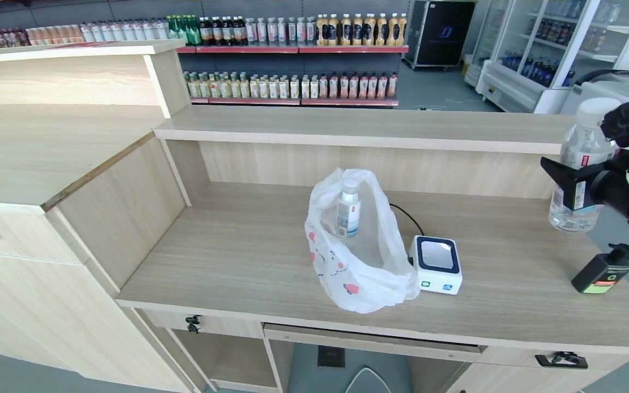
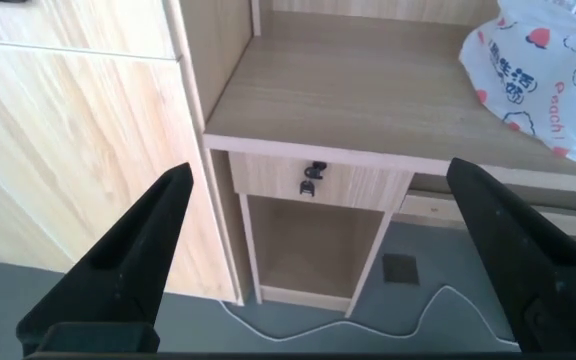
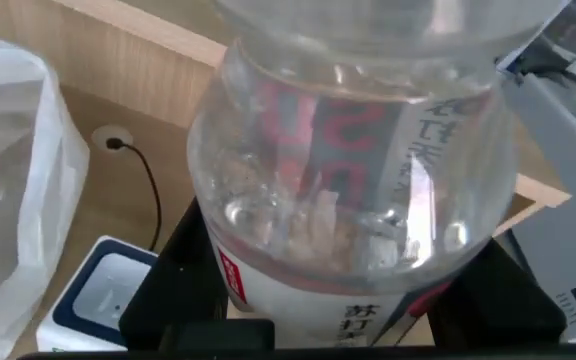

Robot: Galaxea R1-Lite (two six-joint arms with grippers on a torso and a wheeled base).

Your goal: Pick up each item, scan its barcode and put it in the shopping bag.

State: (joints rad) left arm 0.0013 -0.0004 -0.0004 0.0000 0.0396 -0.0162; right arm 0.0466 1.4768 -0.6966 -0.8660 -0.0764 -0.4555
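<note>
My right gripper [image 1: 579,188] is shut on a clear water bottle [image 1: 582,164] with a white cap, held upright above the counter's right end. In the right wrist view the same bottle [image 3: 353,190] sits between the black fingers [image 3: 183,270]. A white printed shopping bag [image 1: 355,245] stands mid-counter with a small white-capped bottle [image 1: 348,210] upright inside. The white barcode scanner [image 1: 437,263] with a dark-framed window sits just right of the bag. My left gripper [image 2: 318,260] hangs open in front of the counter's left side, nothing between its fingers.
A black and green pump bottle [image 1: 603,270] stands near the counter's [image 1: 238,256] right edge. A black cable [image 1: 406,215] runs from the scanner to the back wall. A raised ledge [image 1: 358,131] borders the rear; a tall cabinet [image 1: 74,180] bounds the left. Drawers sit underneath.
</note>
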